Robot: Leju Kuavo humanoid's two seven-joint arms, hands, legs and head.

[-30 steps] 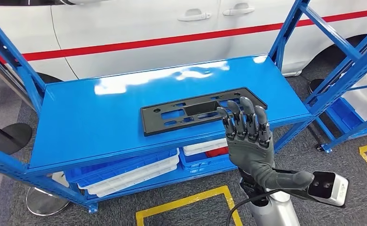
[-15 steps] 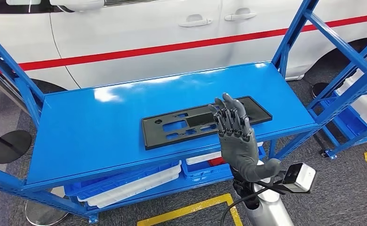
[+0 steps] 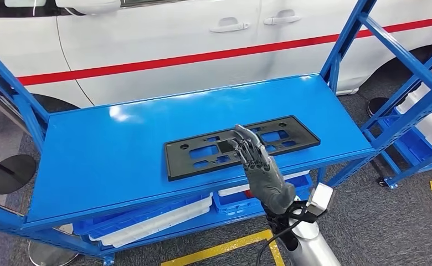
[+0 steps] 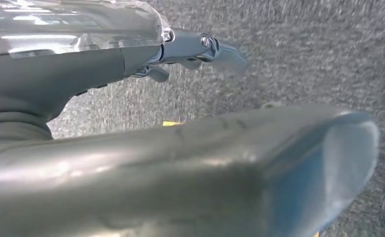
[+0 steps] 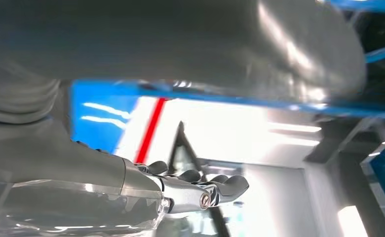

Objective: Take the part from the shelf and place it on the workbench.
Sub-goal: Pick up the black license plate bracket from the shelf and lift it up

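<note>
While the right hand (image 3: 258, 163) reaches over the near edge of the blue shelf (image 3: 119, 149), its fingers (image 3: 247, 145) spread wide and empty above the middle of the black part (image 3: 241, 145), a good grasp probably means lowering flat and curling under the near long edge, since the plate lies flush. Beyond the fingers stands a white car (image 3: 202, 33); blue uprights (image 3: 344, 39) flank them and bins (image 3: 153, 213) sit below. From the left wrist, the left hand (image 4: 180, 163) hangs over grey floor (image 4: 304, 59), fingers (image 4: 200, 47) apart, holding nothing. From the right wrist, dark fingers (image 5: 215, 187) extend, empty
</note>
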